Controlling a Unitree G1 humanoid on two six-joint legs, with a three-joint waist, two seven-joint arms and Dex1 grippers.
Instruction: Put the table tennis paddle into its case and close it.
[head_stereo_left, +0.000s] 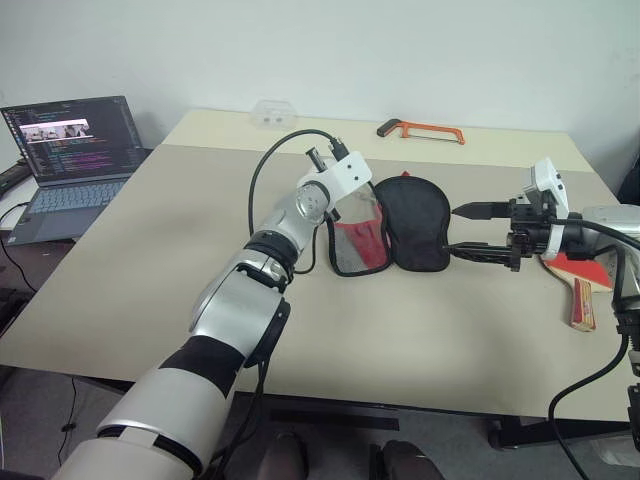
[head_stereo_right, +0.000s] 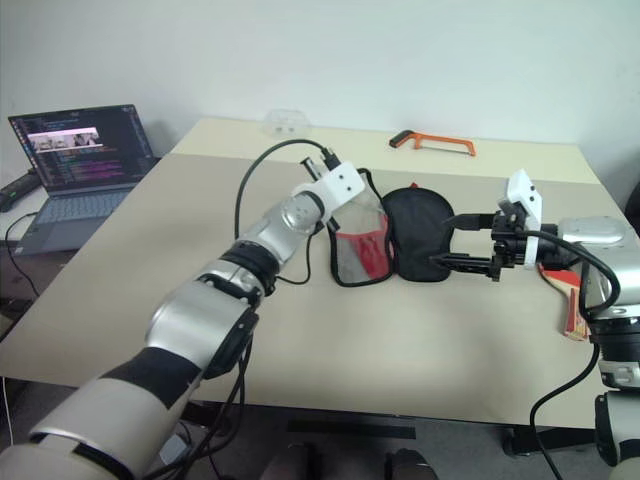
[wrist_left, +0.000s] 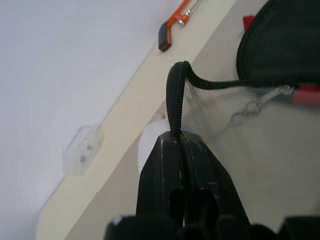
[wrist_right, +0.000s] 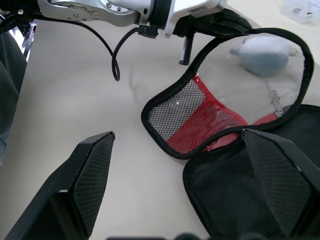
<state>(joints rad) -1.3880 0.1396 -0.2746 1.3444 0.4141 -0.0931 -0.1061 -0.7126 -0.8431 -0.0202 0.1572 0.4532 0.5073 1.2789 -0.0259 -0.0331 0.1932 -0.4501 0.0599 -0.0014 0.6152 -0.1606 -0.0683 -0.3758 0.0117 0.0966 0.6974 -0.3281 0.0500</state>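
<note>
Illumination bright, even, diffuse. Shadows soft, faint beneath case (head_stereo_left: 400, 225). Laptop screen (head_stereo_left: 78, 138) glows. Left wrist view: fingers (wrist_left: 182, 190) blurred; background soft. No glare.

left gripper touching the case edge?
Touching. Left wrist view shows the left gripper shut on the case at its black zip edging, lifting that flap.

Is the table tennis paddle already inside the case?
No, the table tennis paddle lies on the table beside the right gripper, apart from the open case.
</note>
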